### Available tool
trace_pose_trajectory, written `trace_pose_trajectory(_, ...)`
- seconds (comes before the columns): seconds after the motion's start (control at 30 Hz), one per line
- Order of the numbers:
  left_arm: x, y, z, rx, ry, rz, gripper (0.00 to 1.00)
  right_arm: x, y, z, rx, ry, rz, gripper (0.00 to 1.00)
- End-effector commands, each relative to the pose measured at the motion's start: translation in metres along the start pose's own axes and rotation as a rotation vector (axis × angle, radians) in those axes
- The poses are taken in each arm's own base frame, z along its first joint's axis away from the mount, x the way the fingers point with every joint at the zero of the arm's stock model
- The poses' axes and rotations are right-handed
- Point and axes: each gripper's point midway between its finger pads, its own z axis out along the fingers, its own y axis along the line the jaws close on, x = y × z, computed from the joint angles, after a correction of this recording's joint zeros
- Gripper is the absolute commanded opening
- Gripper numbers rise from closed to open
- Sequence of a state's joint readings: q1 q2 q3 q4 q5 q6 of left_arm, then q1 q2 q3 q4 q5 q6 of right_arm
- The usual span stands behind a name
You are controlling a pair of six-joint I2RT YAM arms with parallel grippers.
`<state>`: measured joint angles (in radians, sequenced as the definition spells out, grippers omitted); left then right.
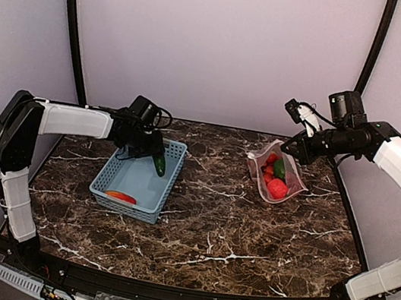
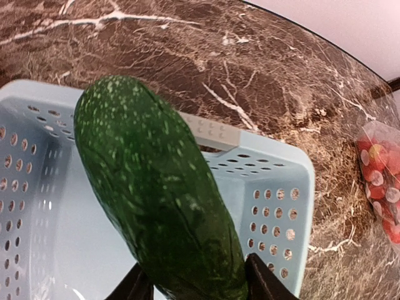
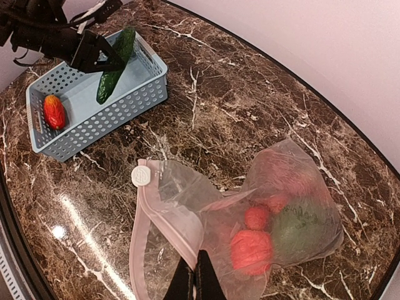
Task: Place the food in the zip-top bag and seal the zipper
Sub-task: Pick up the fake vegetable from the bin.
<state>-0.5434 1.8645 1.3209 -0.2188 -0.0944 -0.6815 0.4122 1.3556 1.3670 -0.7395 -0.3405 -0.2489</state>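
**A:** State of the left gripper (image 2: 197, 284)?

**B:** It is pinching the glossy, pale-speckled green cucumber (image 2: 156, 187), which tilts over the far right corner of the light blue perforated plastic basket (image 1: 167, 190). A smooth orange-red pepper (image 1: 121, 197) lies at the basket's near end.

**A:** And the right gripper (image 3: 195, 278)?

**B:** Pressed together on the crinkly clear film of the zip-top bag (image 3: 187, 212), near the far right corner of the marbled bench (image 1: 210, 229). The zipper (image 3: 140, 231) stands apart. Red round fruits (image 3: 252, 250) and a green avocado (image 3: 297, 231) are inside.

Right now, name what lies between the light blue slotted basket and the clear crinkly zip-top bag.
Only bare dark marble tabletop separates basket and bag, shown in the right wrist view.
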Motion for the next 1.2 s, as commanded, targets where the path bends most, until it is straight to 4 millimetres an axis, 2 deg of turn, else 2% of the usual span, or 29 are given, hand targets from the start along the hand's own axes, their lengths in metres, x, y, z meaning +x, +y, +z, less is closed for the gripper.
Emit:
trace_pose_trajectory(0.0,0.004,-0.009,-0.037,0.028,0.089,0.219,0.47,-0.002,0.001,-0.001,0.006,-0.021,-0.001,0.00)
trace_pose_trajectory(0.13,0.032,0.000,-0.049,0.029,0.224,0.329,0.46,-0.001,0.000,0.000,0.006,-0.018,-0.001,0.00)
trace_pose_trajectory(0.33,0.056,0.015,-0.054,0.011,0.335,0.406,0.46,-0.002,0.000,0.002,-0.005,-0.013,0.003,0.00)
trace_pose_trajectory(0.73,0.078,0.028,-0.018,-0.051,0.445,0.388,0.45,0.001,0.000,-0.002,0.008,-0.013,0.001,0.00)
trace_pose_trajectory(0.83,0.076,0.027,-0.020,-0.054,0.441,0.380,0.44,0.002,0.000,-0.003,0.009,-0.013,0.001,0.00)
trace_pose_trajectory(0.93,0.063,0.017,-0.034,-0.029,0.393,0.373,0.42,0.002,0.000,-0.002,0.004,-0.014,0.002,0.00)
trace_pose_trajectory(1.07,0.032,-0.013,-0.066,0.066,0.251,0.388,0.41,0.000,0.001,0.000,-0.008,-0.009,0.007,0.00)
trace_pose_trajectory(1.13,0.016,-0.033,-0.087,0.131,0.165,0.399,0.41,-0.002,0.002,0.000,-0.017,-0.011,0.007,0.00)
trace_pose_trajectory(1.17,0.010,-0.047,-0.104,0.183,0.119,0.410,0.41,-0.004,0.002,0.000,-0.022,-0.008,0.009,0.00)
